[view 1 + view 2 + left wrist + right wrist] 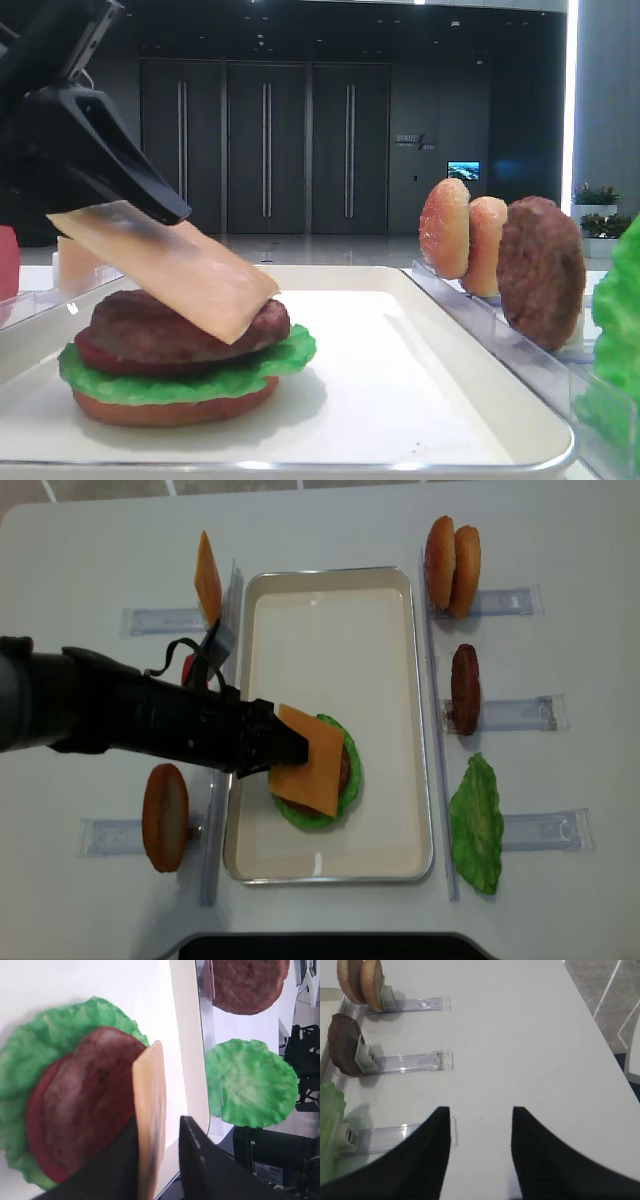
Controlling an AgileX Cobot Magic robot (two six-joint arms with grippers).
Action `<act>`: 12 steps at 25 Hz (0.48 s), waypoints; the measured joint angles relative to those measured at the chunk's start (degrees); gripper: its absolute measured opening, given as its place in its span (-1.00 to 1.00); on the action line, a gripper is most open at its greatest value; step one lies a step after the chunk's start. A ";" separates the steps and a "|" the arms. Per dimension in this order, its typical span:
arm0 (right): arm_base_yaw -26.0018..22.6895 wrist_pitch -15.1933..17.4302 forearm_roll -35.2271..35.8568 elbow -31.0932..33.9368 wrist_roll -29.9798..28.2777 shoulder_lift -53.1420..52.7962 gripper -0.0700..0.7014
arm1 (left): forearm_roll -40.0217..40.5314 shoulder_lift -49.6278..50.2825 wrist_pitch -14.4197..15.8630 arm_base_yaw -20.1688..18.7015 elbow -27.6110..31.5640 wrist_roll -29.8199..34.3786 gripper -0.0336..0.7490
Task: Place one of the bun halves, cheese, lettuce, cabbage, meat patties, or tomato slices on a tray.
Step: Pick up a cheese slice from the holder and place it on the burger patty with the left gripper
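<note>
On the left of the table a spare cheese slice (207,577) and a bun half (166,816) stand on edge in clear holder racks (130,835) just outside the tray's left rim, upright probably so a gripper can pinch them. The left gripper (275,745) reaches over that rim; its jaws flank one corner of the cheese (311,761), but whether they are pressing it I cannot tell. The slice tilts, its lower edge resting on the meat patty (160,328) of a stack built near the tray's (380,630) left rim toward the front: bun, lettuce (180,375), tomato, patty. Right of the tray, two bun halves (452,552), a patty (465,688) and a lettuce leaf (478,825) wait in racks. The right gripper (480,1152) hovers over bare table, jaws apart, holding nothing
</note>
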 joint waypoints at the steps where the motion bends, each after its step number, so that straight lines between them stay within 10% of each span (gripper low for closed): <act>1: 0.00 0.00 0.00 0.00 0.00 0.00 -0.08 | 0.84 0.00 0.00 0.00 -0.60 -0.84 -0.38; 12: 0.00 0.00 0.00 0.00 0.00 0.00 -0.08 | 15.15 0.00 -0.29 0.00 -5.21 -15.64 -0.14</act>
